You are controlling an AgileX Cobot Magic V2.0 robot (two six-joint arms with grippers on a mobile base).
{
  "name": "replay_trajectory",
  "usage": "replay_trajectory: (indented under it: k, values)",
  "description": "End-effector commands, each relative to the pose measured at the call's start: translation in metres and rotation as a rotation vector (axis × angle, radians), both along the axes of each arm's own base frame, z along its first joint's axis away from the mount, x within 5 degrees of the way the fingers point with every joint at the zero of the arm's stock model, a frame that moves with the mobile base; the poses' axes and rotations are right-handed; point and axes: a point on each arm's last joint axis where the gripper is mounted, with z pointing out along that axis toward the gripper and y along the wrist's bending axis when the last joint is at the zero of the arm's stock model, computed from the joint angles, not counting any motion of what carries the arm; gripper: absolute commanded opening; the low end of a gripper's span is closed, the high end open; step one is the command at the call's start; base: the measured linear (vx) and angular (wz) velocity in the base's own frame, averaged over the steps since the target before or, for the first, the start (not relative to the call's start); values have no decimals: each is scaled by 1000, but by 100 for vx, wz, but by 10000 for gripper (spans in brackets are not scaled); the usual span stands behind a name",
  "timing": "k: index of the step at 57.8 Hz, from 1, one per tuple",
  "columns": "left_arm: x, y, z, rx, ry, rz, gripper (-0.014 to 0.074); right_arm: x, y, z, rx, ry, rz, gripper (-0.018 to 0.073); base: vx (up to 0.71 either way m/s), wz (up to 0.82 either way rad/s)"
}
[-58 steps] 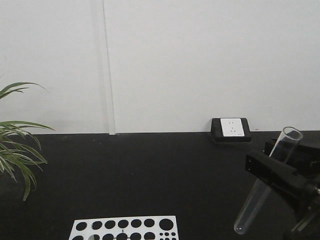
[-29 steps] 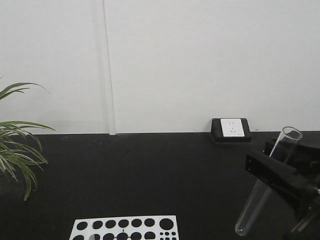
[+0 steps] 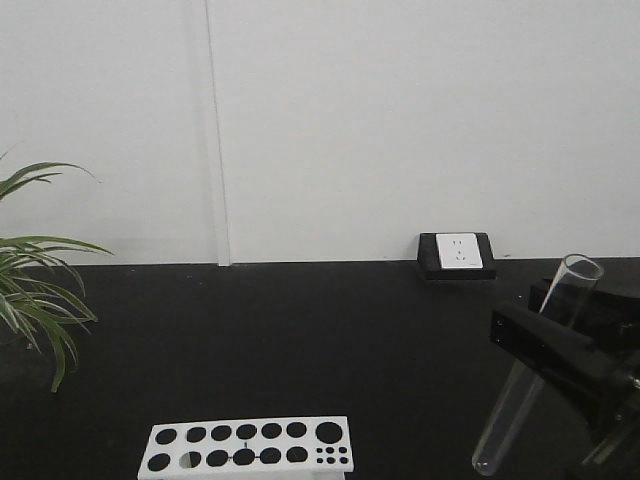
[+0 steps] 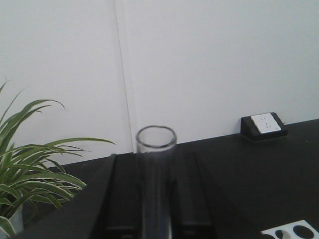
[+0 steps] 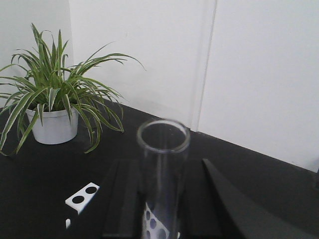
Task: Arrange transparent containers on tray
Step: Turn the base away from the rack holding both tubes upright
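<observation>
At the front view's right edge, tilted test tube [image 3: 505, 420] clamped in right gripper [image 3: 535, 345] over black tabletop [image 3: 300, 340]; second test tube [image 4: 155, 164] pinched by left gripper [image 4: 155, 199] (rim up). White rack [image 3: 245, 447] fuller in frame than before.

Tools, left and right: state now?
Left tool: shut on a slim clear glass test tube.
Right tool: shut on another slim clear glass test tube.
</observation>
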Motion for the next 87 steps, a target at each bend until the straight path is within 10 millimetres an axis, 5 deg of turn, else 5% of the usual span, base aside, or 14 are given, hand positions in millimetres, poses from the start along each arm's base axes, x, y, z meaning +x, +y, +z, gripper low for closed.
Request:
replay_trajectory:
  k: [1, 87]
  values:
    - [-3, -2, 17, -26, -99, -30, 146, -3, -1, 18, 51, -107, 15, 113, -8, -5]
    - [-3, -2, 17, -26, -99, -30, 146, -3, -1, 18, 48, -104, 14, 113, -26, 3]
